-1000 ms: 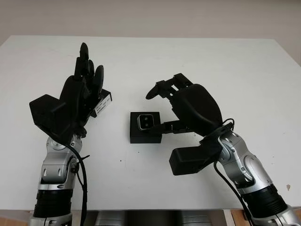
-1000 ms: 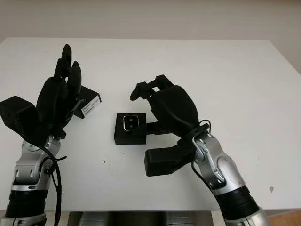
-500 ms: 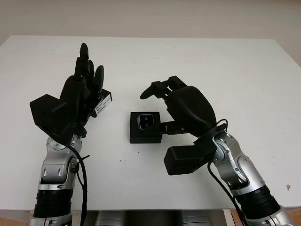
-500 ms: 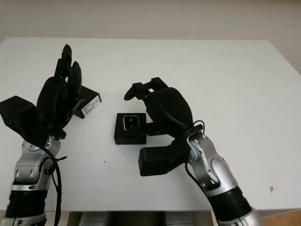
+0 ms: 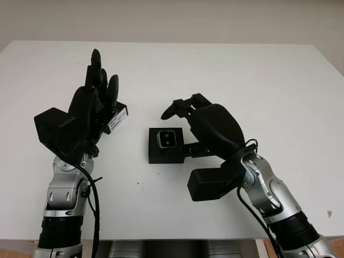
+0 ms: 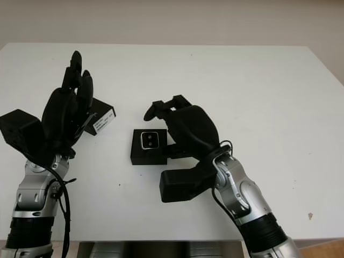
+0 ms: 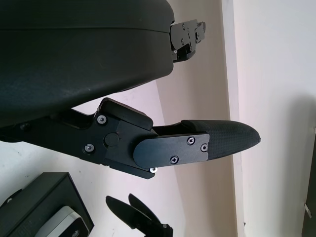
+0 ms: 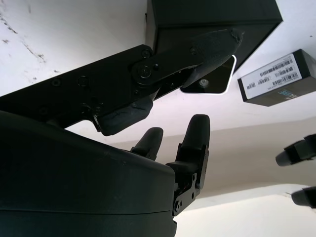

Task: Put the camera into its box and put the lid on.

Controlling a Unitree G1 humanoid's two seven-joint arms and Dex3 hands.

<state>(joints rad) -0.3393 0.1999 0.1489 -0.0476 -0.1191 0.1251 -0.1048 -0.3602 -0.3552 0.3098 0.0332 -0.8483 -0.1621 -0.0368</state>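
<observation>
Right hand point(image 5: 201, 121) open beside box point(image 5: 165, 145).

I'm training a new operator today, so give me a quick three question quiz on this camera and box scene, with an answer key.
1. True or false: the camera already sits in the box.
2. Which hand is beside the box? A) left hand B) right hand C) neither
3. Fill in: the lid, which bears a white label, lies partly behind the ____ hand.

Key
1. True. The camera shows face up inside the open box on the table.
2. B. The right hand is at the box's right side with one finger against its wall, holding nothing.
3. Left. The left hand is raised over the table, open, with the lid behind it.
</observation>
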